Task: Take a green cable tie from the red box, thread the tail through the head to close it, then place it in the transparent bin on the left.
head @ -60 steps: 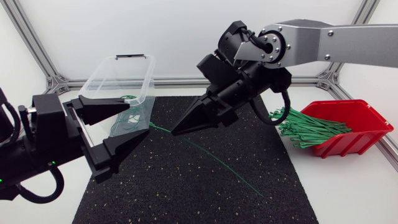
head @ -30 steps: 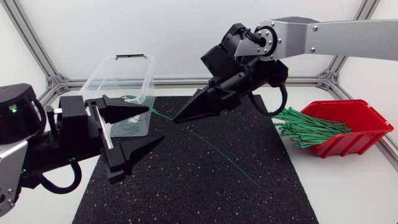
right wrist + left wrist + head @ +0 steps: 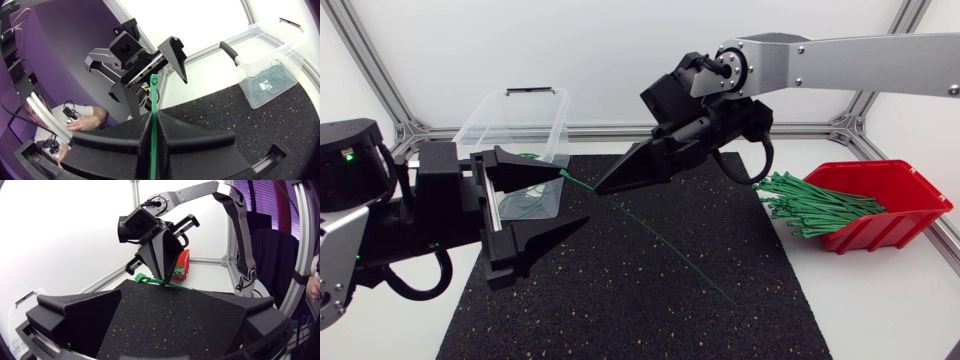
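Green cable tie (image 3: pixel 670 248) is out of the red box (image 3: pixel 905 190), so the picking step looks done. It is clamped in the right gripper (image 3: pixel 600 188), whose fingers are pressed together on it just behind the head. The head pokes out toward the transparent bin (image 3: pixel 480 120), and the long tail trails away from the bin. The left gripper (image 3: pixel 572 200) hangs just in front of the bin with its fingers spread wide, the head close to its upper finger. The tie is straight and unthreaded, so closing it and dropping it among the green loops (image 3: pixel 527 195) in the bin remain.
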Motion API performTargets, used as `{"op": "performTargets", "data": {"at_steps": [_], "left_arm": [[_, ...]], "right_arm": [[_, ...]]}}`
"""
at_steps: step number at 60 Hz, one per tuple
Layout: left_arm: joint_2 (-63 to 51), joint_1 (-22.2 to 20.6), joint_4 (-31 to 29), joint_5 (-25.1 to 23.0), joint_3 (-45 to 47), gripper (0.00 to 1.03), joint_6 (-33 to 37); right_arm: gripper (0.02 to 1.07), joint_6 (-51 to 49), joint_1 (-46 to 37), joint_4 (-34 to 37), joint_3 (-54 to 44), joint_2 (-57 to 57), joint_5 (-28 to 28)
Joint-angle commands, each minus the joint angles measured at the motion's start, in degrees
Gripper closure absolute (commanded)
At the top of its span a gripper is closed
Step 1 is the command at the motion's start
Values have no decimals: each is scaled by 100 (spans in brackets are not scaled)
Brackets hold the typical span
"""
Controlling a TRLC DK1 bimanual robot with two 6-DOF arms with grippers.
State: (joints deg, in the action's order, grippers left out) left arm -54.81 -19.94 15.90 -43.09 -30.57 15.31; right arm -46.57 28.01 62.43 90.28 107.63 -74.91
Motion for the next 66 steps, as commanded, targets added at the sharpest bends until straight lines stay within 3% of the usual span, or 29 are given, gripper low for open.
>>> {"op": "performTargets", "data": {"at_steps": [1,14,33,39,42,52,66], "left_arm": [[-74,34,115,-103,-195,10,104],[-259,122,247,-261,-239,16,51],[-329,281,396,-560,-213,18,-2],[-338,281,467,-604,-204,18,-28],[-338,272,502,-622,-204,18,-46],[-311,281,590,-718,-178,21,-81],[-373,272,853,-727,-72,21,-107]], "right_arm": [[101,-292,-15,181,130,232,-93],[101,-538,29,419,165,346,-129],[101,-968,20,1016,464,627,-515],[101,-1390,55,1535,666,794,-533],[101,-1909,64,2133,877,961,-568],[101,-4458,55,4989,1730,1717,-656],[101,-4581,-6,4927,1677,1743,-735]]}}
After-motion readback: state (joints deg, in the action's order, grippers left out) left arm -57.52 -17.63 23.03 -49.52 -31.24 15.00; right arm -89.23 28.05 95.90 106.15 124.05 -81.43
